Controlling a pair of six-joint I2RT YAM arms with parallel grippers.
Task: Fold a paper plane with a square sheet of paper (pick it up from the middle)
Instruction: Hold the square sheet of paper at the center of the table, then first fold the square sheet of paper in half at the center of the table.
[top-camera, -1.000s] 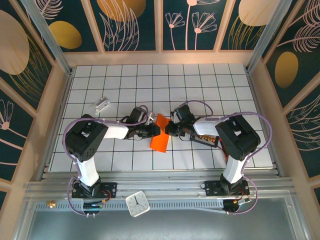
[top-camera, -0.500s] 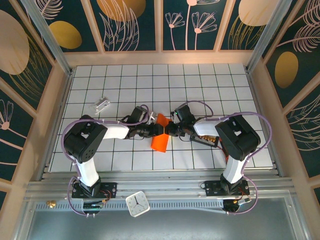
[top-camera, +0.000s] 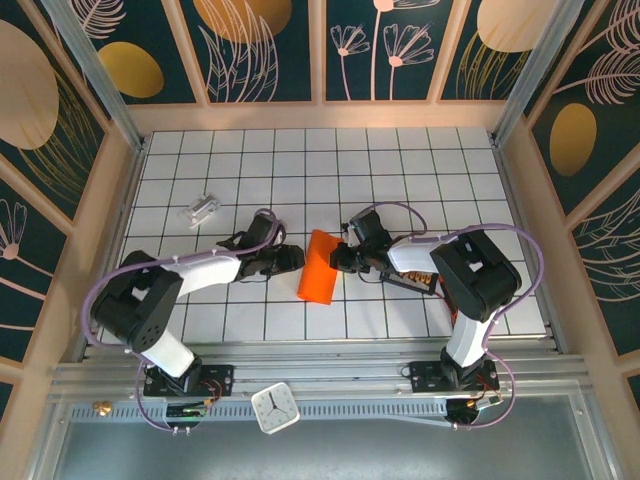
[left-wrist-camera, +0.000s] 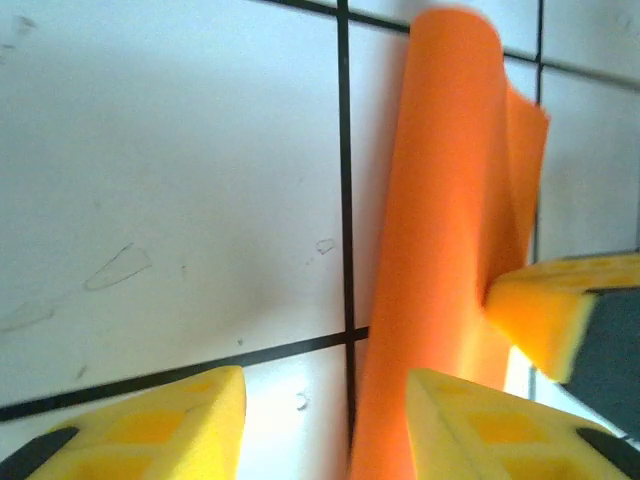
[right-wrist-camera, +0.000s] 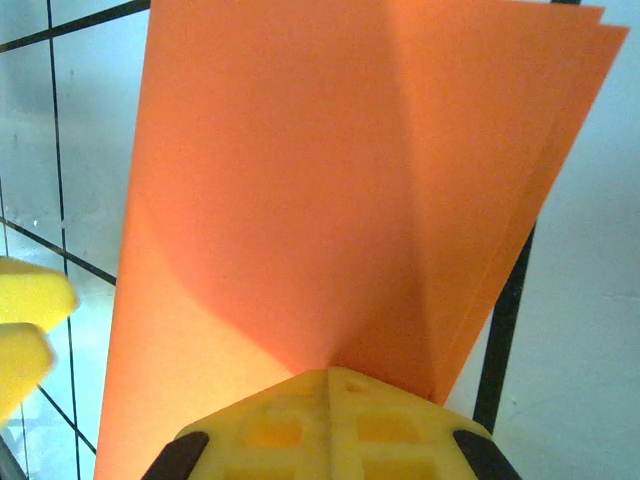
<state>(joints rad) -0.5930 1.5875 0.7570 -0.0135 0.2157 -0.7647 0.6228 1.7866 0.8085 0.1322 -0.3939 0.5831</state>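
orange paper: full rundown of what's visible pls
The orange paper is thin, matte and bright orange, folded into a narrow layered strip. In the right wrist view, stacked edges and a crease fan out from the grip. It sits mid-way across the white grid table, long axis running near to far. The right claw is shut on its right edge. The left claw is open beside its left edge; contact unclear.

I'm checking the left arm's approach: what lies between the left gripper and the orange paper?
Nothing but a narrow strip of bare tiled table, seen in the top view between the left gripper and the orange paper.
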